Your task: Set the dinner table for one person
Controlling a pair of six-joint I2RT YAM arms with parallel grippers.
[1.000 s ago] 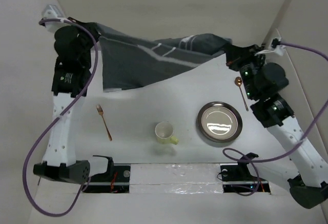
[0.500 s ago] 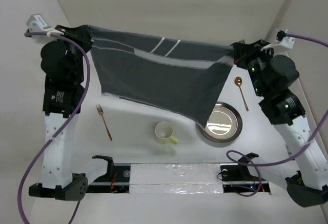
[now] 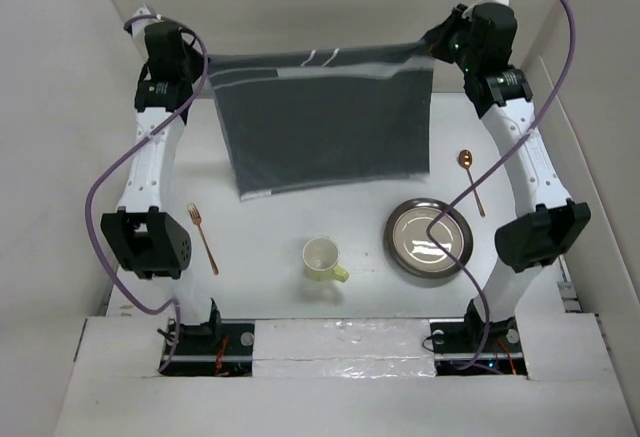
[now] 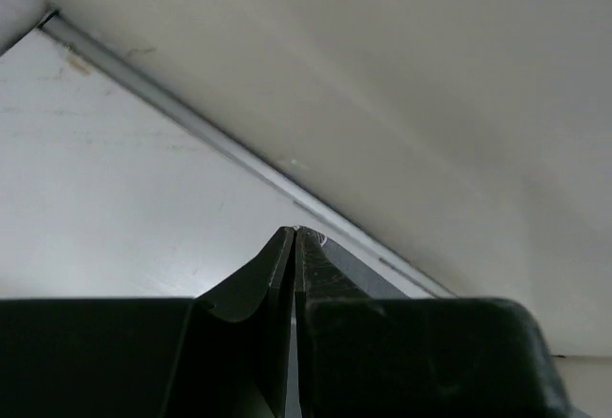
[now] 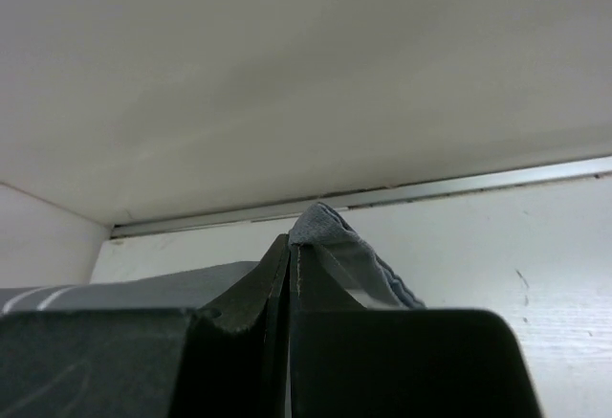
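Note:
The dark grey placemat (image 3: 325, 122) with white stripes is stretched flat between my two grippers over the far part of the white dinner table (image 3: 290, 227). My left gripper (image 3: 205, 65) is shut on its far left corner. My right gripper (image 3: 432, 49) is shut on its far right corner. In the left wrist view the fingertips (image 4: 295, 231) are pressed together, with a sliver of grey cloth (image 4: 368, 275) beside them. In the right wrist view the gripper (image 5: 290, 239) pinches a bunched grey corner (image 5: 335, 236). The placemat's near edge lies free towards the middle of the table.
A copper fork (image 3: 203, 238) lies at the left. A pale yellow cup (image 3: 322, 259) stands near the front middle. A round metal plate (image 3: 430, 238) sits at the right, with a copper spoon (image 3: 470, 179) beyond it. White panel walls stand close behind both grippers.
Both arms have reached out to the far wall, carrying the placemat with them. The cloth has gone from bunched and sagging to taut and flat, and no longer covers the plate.

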